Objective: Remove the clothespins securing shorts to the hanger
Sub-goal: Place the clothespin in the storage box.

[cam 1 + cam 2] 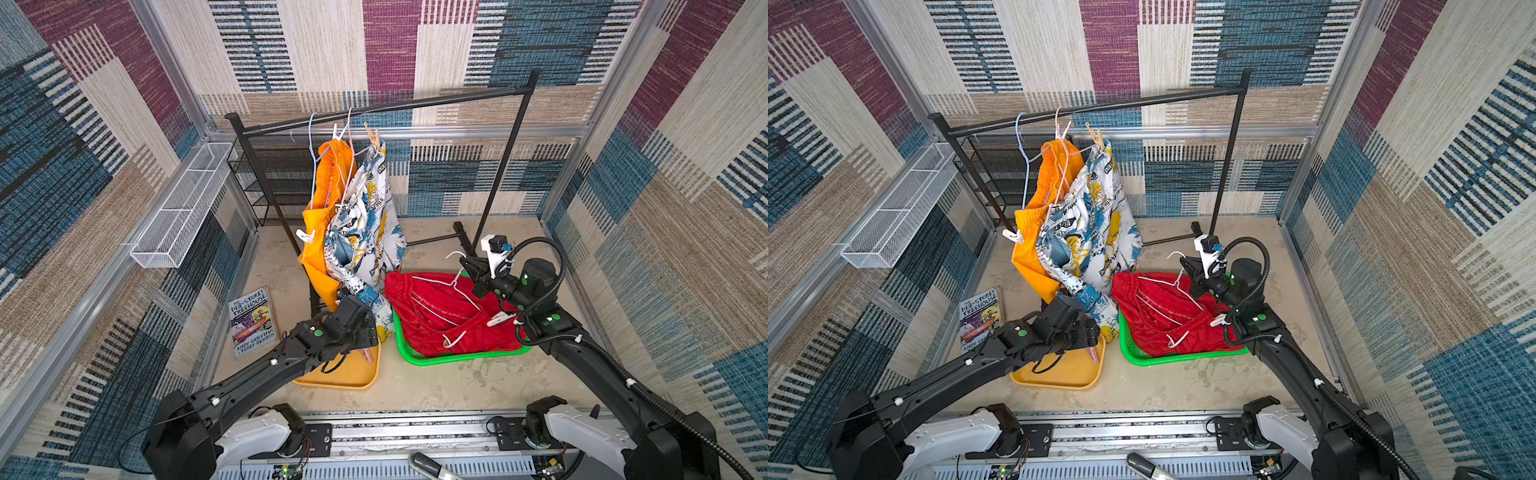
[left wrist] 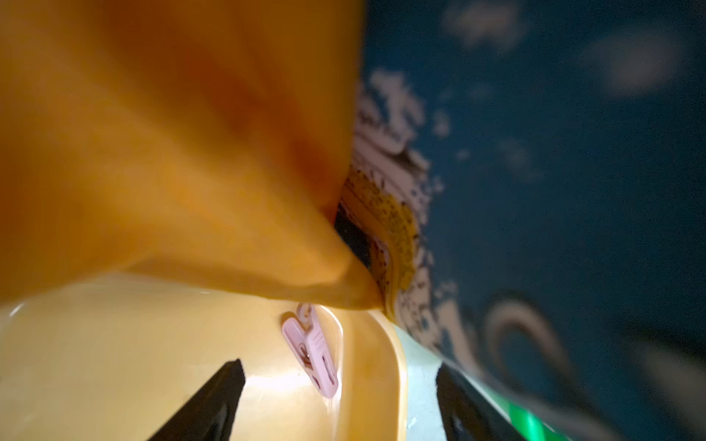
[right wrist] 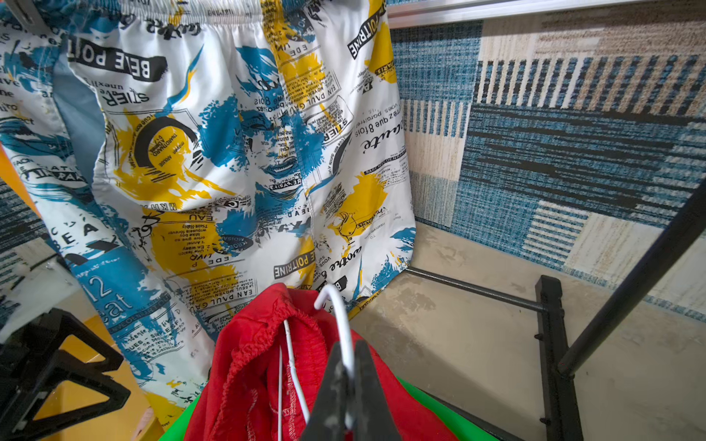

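Mounting rail (image 1: 374, 436) with both arm bases, nearest the camera, along the near edge of the counter (image 1: 436, 382). Left claw (image 2: 340, 366): released, its fingers (image 2: 214, 401) spread above the yellow tray (image 2: 382, 362), which sits left of the middle, close to the near edge. A pink clothespin (image 2: 311, 353) lies free on the tray floor between the fingers, just beside the tray wall.

Right claw (image 3: 348, 347): clenched on the hook of a white hanger (image 3: 338, 305), above the red shorts (image 1: 432, 307). These lie heaped in a green basket (image 1: 415, 353) right of the middle. A white clothespin (image 1: 500, 319) shows at their right edge, against the right arm.

Black rack (image 1: 374, 110): stands toward the far edge. The orange shorts (image 1: 316, 257) and printed shorts (image 1: 365, 232) hang from the left part of its rail on wire hangers (image 1: 312, 166), their hems reaching down to the tray. Tan clothespins (image 1: 372, 135) sit at the top of the printed waistband. A second white clothespin (image 1: 305, 237) is clipped on the orange pair's left side.

A book (image 1: 252, 322) lies at the left edge. A white wire basket (image 1: 174, 208) is mounted on the left wall.
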Motion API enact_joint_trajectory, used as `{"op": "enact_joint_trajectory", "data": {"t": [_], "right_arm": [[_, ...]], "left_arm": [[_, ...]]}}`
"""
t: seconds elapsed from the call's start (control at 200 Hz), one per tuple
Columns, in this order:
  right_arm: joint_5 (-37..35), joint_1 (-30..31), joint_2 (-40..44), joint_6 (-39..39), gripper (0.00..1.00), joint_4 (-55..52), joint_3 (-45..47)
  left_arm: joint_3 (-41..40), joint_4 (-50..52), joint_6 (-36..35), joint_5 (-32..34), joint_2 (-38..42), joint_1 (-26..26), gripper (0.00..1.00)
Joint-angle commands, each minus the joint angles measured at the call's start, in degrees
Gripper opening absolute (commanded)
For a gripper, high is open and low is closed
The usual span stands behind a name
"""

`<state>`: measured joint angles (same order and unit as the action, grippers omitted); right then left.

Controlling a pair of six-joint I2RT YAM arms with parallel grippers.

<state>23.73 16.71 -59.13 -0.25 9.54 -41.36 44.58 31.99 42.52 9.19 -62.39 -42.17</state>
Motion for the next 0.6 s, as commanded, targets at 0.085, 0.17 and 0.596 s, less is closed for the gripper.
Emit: {"op": "enact_joint_trajectory", "data": {"t": [0.085,0.17,0.596], "right_arm": [[1.76,0.0,0.45,0.87,0.0,-1.07,0.02],[2.25,0.06,-0.27,1.13,0.0,-1.77,-0.9],[2.82,0.06,2.12,1.0,0.0,-5.73,-2.13]], "left_arm": [[1.11,-4.11,-13.93,-3.45,6.84,-1.46,0.83],[1.18,-10.9,-20.99,-8.7,7.92,-3.91,0.81],[13.53,-28.69,-35.12,-12.48,-11.71,-12.76,0.72]]}}
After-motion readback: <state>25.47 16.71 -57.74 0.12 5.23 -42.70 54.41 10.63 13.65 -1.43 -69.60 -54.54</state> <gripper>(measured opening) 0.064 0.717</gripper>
